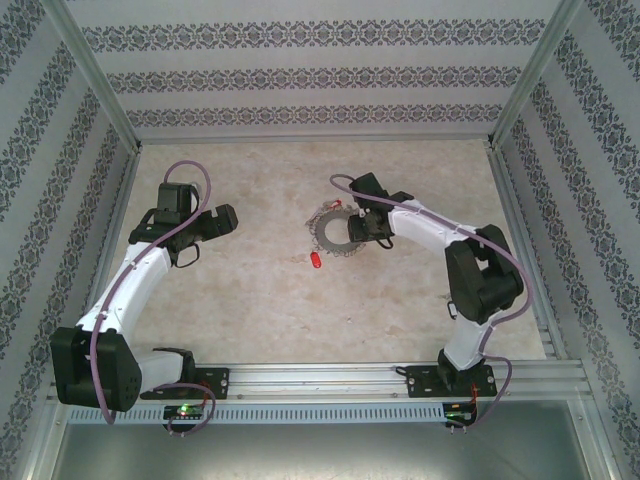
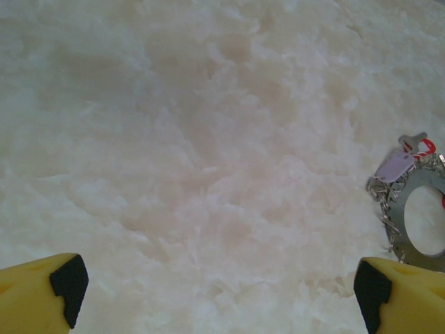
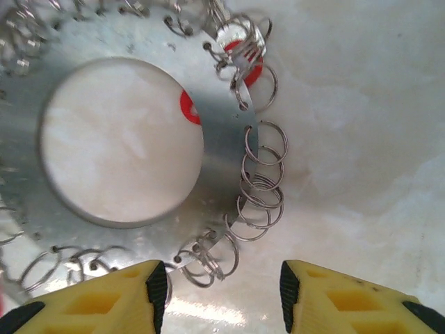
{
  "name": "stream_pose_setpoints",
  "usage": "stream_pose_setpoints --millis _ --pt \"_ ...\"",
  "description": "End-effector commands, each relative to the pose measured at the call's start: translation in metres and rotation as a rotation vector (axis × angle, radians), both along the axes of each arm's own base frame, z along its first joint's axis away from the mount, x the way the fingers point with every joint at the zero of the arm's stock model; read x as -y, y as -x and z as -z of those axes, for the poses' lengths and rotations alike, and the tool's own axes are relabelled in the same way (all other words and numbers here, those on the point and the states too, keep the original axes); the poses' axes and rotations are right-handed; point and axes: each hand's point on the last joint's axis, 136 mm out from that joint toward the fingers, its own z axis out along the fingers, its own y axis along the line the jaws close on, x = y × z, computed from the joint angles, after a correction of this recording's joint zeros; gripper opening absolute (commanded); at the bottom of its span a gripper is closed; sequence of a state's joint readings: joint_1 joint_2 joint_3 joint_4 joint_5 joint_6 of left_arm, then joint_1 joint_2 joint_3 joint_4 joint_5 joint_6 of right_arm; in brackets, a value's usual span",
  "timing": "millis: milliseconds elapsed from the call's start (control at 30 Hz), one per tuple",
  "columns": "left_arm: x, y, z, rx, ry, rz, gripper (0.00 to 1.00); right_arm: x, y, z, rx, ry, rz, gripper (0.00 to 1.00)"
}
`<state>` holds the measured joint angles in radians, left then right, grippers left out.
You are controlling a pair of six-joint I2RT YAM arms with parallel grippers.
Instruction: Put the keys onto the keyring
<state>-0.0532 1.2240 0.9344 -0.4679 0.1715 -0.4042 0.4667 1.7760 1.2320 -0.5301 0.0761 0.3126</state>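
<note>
One keyring (image 1: pixel 335 237), two or three keys (image 2: pixel 394 167), a left gripper (image 2: pixel 219 289) and a right gripper (image 3: pixel 222 285).
On the desk (image 1: pixel 250 300): one red-tagged key (image 1: pixel 316 260) just beside the keyring, one white-tagged key (image 2: pixel 394 167) at its rim, possibly a second red one, too small to tell.

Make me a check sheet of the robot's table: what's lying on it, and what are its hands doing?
Surface: pale, marbled table.
Job's things: ring lies flat mid-table, small wire loops along its rim; red key lies at its near rim, hooked on or not I cannot tell; white tag at the rim too.
Clutter: a small black-and-white tag at the right, partly hidden by the right arm.
Hands: left hand wide open, holding nothing, left of the ring; right hand open at the ring's edge, gripping nothing.
Cables: purple cable along each arm, clear of the ring.
Surroundings: patterned walls on three sides; metal rail at the near edge.
</note>
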Motion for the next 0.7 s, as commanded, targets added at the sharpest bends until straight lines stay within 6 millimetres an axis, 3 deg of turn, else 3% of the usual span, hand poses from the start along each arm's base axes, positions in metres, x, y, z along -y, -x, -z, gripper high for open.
stream_pose_setpoints --millis 0,167,300,367,533,667 --pt "0.003 0.001 -0.007 0.002 0.013 -0.005 0.99 0.003 0.000 -0.014 0.023 -0.053 -0.019 0.47" --pt "0.003 0.001 -0.006 0.004 0.017 -0.006 0.99 0.008 0.006 -0.005 -0.006 -0.059 -0.039 0.36" --pt "0.000 0.002 -0.005 -0.003 0.003 -0.015 0.99 -0.006 0.020 0.004 -0.058 -0.133 -0.080 0.08" --pt "0.000 0.002 -0.004 -0.002 0.002 -0.017 0.99 -0.017 0.030 0.006 -0.081 -0.188 -0.106 0.08" --pt "0.002 0.001 -0.006 -0.002 0.002 -0.004 0.99 -0.024 0.041 0.018 -0.103 -0.259 -0.086 0.30" --pt "0.003 0.000 -0.006 0.004 0.010 -0.002 0.99 -0.028 0.033 0.020 -0.117 -0.411 -0.016 0.25"
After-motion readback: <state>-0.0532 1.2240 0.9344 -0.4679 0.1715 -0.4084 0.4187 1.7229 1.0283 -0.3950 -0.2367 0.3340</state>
